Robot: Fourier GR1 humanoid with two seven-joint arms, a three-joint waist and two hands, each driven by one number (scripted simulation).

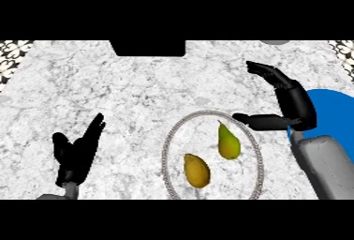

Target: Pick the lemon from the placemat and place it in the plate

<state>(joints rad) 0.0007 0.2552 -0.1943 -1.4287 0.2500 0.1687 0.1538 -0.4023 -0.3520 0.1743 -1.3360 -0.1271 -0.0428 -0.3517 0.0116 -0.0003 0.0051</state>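
A plate [168,140] with a thin grey rim lies on the marble counter at the centre. Inside it rest a yellow oval lemon [196,170] near the front and a yellow-green pointed fruit [228,140] just behind it to the right. My right hand [295,101] is open at the plate's right side, fingers stretched up and away, thumb reaching over the plate's right rim, holding nothing. A blue placemat [332,110] shows behind that hand and forearm, mostly covered by them. My left hand [76,152] rests open at the lower left, fingers up.
A black rectangular block [147,47] sits at the counter's far edge. A small grey object [275,42] peeks in at the top right. Patterned tiles [14,51] border the far corners.
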